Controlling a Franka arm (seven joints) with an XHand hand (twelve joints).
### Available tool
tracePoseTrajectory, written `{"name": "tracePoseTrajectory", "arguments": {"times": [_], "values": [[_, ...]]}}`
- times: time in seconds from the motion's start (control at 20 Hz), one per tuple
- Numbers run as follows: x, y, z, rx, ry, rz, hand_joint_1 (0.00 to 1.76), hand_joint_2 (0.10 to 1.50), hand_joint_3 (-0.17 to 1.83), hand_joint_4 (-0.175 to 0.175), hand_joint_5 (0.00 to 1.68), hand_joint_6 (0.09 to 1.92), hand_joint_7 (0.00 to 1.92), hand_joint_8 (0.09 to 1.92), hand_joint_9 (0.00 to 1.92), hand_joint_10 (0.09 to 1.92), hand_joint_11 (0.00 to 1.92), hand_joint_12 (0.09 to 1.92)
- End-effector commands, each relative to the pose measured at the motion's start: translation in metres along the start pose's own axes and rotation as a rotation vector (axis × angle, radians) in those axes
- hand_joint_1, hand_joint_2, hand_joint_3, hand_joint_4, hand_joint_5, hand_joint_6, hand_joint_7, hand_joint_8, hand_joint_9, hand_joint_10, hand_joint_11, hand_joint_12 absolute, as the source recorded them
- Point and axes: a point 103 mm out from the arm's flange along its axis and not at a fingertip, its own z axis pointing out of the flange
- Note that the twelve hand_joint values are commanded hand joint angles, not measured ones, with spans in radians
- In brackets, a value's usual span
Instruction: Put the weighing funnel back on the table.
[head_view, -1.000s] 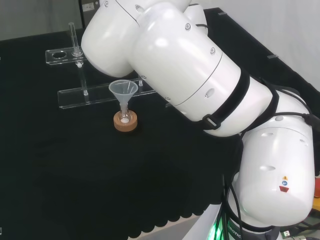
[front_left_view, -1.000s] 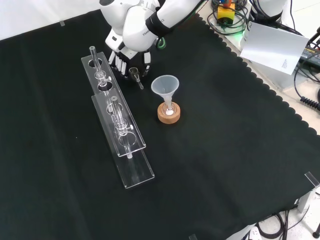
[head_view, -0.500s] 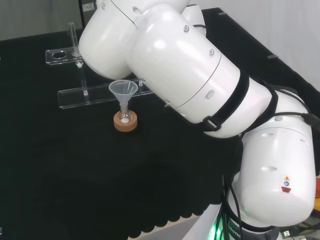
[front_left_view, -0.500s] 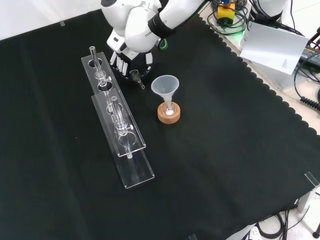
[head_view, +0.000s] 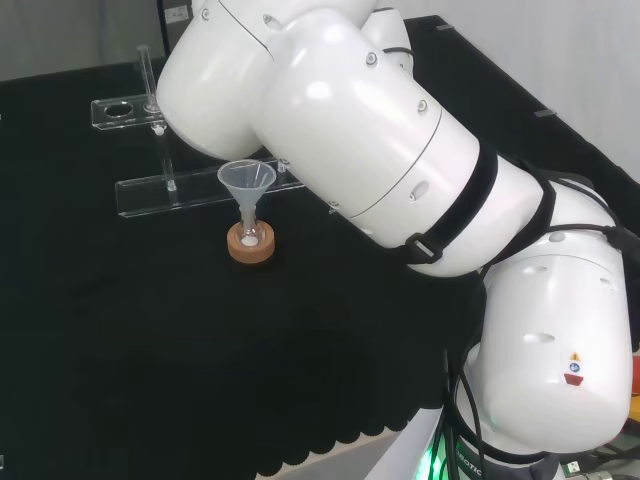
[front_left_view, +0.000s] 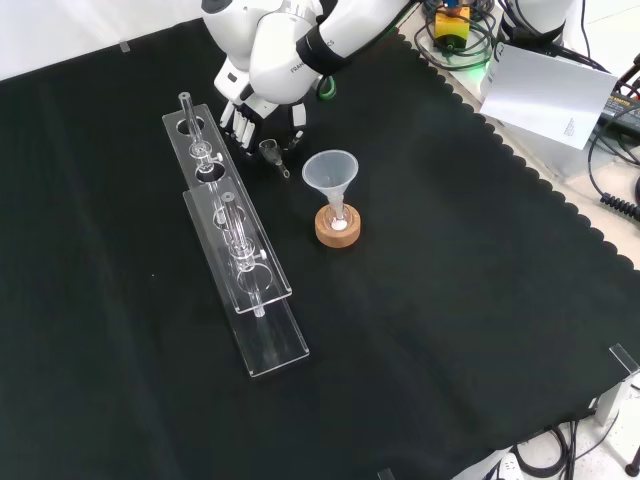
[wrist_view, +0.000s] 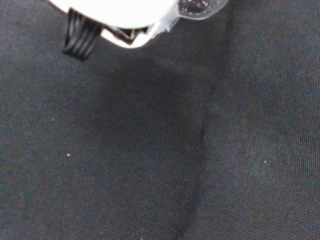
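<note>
The weighing funnel (front_left_view: 270, 150) lies on the black cloth of the table (front_left_view: 450, 300). In the front view it is just under the hand (front_left_view: 240, 122), near the top of the picture. Its small cup is toward the hand, and its short stem points down and to the right in this view. The hand hangs over it from above with the fingers (front_left_view: 229, 124) on the left side and the thumb (front_left_view: 298, 117) on the right side. The fingers point down to the cloth and look straight and relaxed, not curled around anything. The clear piece sits in the gap below them, but I cannot tell if a fingertip touches it.

In the wrist view a bit of clear glass is seen beside the blurred white part of the hand, and below it is bare cloth.

To the right of the weighing funnel in the front view, near but apart, the funnel (front_left_view: 331, 170) stands mouth up with its stem in a small flask (front_left_view: 339, 222) on a cork ring (front_left_view: 337, 237). To the left is one long clear rack with two levels, one above the other, and a thin glass tube (front_left_view: 186, 108) stands upright in its farther end. In the head view the white arm (head_view: 380, 150) covers the place where the hand works.
</note>
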Motion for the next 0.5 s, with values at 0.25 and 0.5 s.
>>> {"name": "tracePoseTrajectory", "arguments": {"times": [0.25, 0.5], "values": [[-0.014, -0.026, -0.035, -0.041, 0.003, 0.025, 0.96, 0.56, 0.74, -0.023, 0.47, 0.80, 0.63, 0.79, 0.77, 0.60, 0.36, 1.32], [-0.016, -0.047, -0.054, -0.070, -0.001, 0.028, 0.95, 0.56, 0.73, -0.024, 0.47, 0.76, 0.62, 0.79, 0.76, 0.61, 0.35, 1.32]]}}
